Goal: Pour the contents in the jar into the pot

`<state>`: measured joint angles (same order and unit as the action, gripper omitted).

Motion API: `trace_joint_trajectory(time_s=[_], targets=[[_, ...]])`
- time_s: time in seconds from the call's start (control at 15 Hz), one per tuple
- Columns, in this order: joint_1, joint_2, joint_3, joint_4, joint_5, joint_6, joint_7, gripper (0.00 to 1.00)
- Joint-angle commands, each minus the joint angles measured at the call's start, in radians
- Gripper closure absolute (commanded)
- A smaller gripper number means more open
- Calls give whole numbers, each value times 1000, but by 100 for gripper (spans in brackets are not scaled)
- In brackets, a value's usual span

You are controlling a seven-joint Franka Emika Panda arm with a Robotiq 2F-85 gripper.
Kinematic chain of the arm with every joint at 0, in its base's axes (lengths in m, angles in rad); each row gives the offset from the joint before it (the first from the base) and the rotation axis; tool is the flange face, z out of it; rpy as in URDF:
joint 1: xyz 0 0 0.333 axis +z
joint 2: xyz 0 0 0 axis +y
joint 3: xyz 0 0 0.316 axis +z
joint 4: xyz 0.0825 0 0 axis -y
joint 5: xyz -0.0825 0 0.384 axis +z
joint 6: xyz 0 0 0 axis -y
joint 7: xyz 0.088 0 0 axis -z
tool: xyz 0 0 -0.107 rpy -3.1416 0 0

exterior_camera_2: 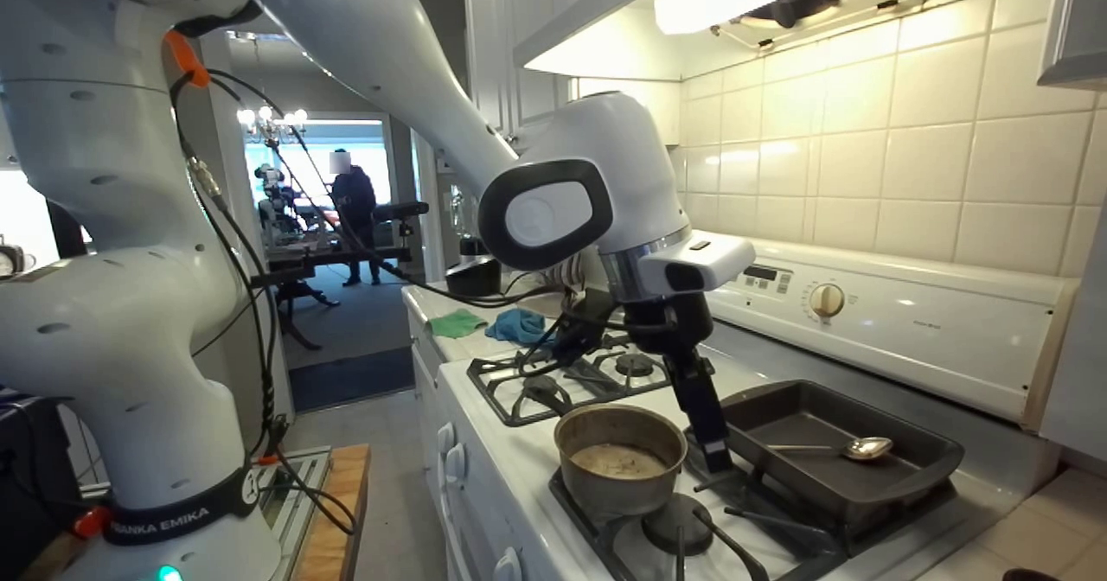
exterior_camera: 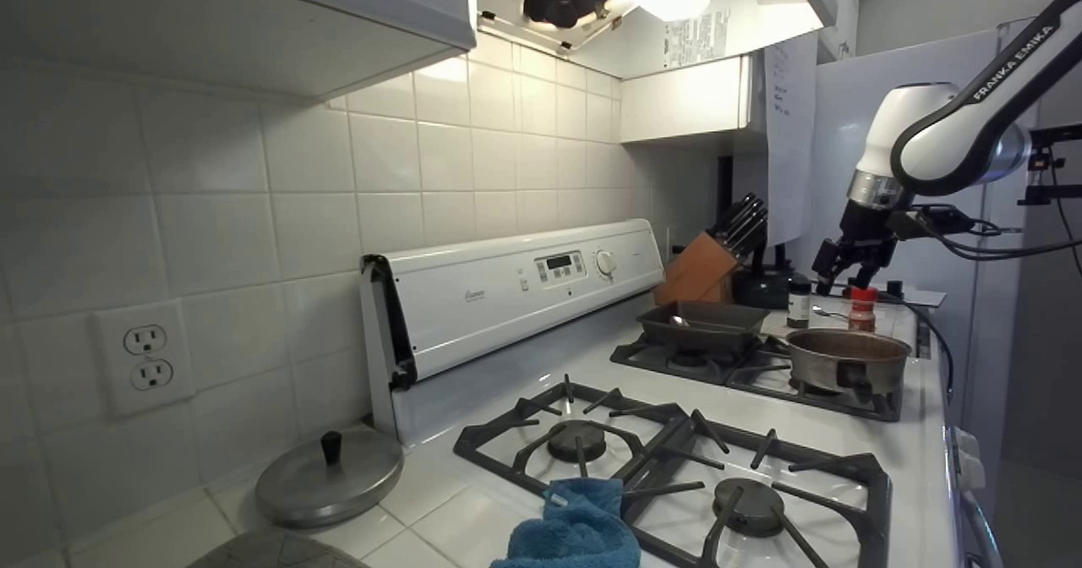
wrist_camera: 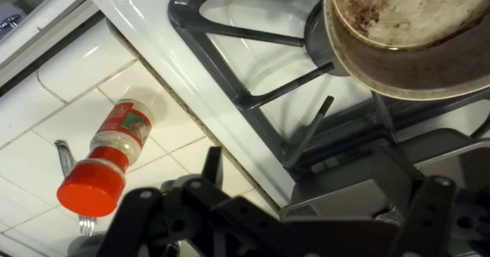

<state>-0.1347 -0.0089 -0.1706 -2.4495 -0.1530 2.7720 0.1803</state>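
The jar (wrist_camera: 130, 125), clear with a red cap and a red label, stands on the white tiles past the stove's end. An exterior view shows this jar (exterior_camera: 862, 319) upright too; the other camera does not show it. The pot (exterior_camera: 833, 365), a worn metal saucepan, rests on a burner; looking into the pot (exterior_camera_2: 620, 482), I see a stained bottom. My gripper (wrist_camera: 303, 160) is open with its fingers wide apart and nothing held. In the wrist view the jar lies left of the fingers and the pot up to the right. From outside, the gripper (exterior_camera: 844, 285) appears above the jar.
A dark baking pan (exterior_camera_2: 796, 421) holding a spoon (exterior_camera_2: 867, 449) sits beside the pot. A black-capped bottle (exterior_camera: 798, 302) and a fork (wrist_camera: 65, 155) are near the jar. The knife block (exterior_camera: 697, 272) stands behind. A blue cloth (exterior_camera: 583, 534) lies at the stove's opposite end.
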Motion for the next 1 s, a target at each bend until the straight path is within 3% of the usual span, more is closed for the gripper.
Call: trace_joint_trajectory(time_s=[0.0,0.33,0.47,0.93], targets=[[-6,0,9,6,17,-24,-14,0],[-5,-36,9,40,84,-223,-42,0],[-11,-54,7,51,70,-273,8,0],[-30,-144,28,8,-44,-240,217,0]])
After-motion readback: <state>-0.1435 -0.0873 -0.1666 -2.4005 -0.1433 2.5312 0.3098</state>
